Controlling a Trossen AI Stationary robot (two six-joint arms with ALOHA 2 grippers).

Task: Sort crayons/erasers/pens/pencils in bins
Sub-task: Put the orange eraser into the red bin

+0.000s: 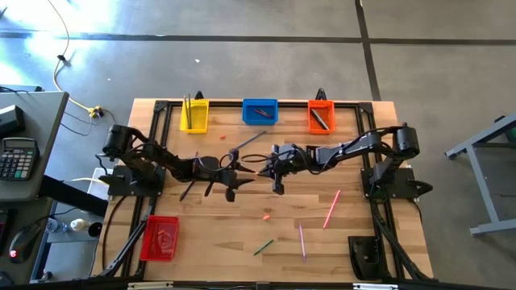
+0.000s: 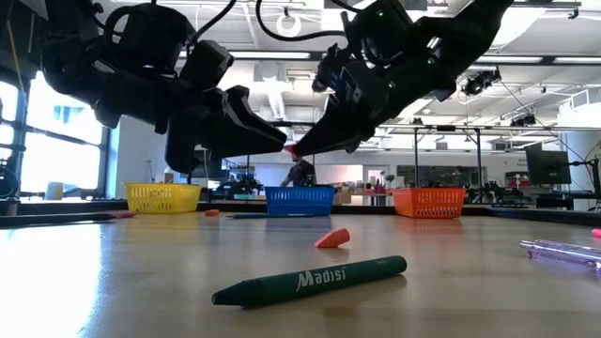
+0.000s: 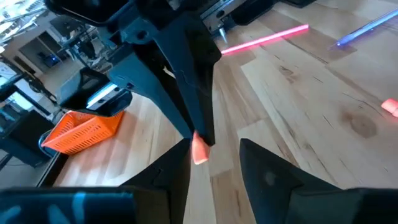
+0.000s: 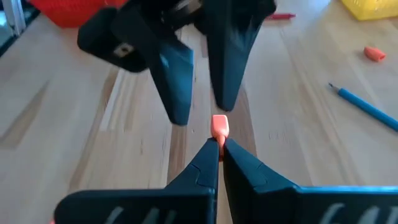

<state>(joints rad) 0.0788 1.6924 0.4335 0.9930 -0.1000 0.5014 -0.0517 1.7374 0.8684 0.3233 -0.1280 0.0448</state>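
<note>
We see the surface (image 1: 201, 234) with four bins: yellow (image 1: 193, 115), blue (image 1: 260, 112), orange (image 1: 321, 116), red (image 1: 160, 238); their contents are hard to make out. Mid-surface, the right tool (image 4: 219, 144) is pinched shut on a small orange-pink eraser (image 4: 219, 125). The left tool (image 3: 214, 155) faces it, fingers apart, empty. Loose pieces include a pink, a purple and a blue pen, one green crayon (image 2: 310, 281) and two more erasers.

place: robotics lab or workshop | floor: bare grey concrete floor (image 1: 266, 20) with seams | rig: wooden table (image 1: 210, 229) in a black frame | side: grey desk with calculator (image 1: 18, 157), loose yellow cable (image 1: 60, 68) | background: open ceiling with strip lights (image 2: 282, 54), monitors (image 2: 549, 167)
</note>
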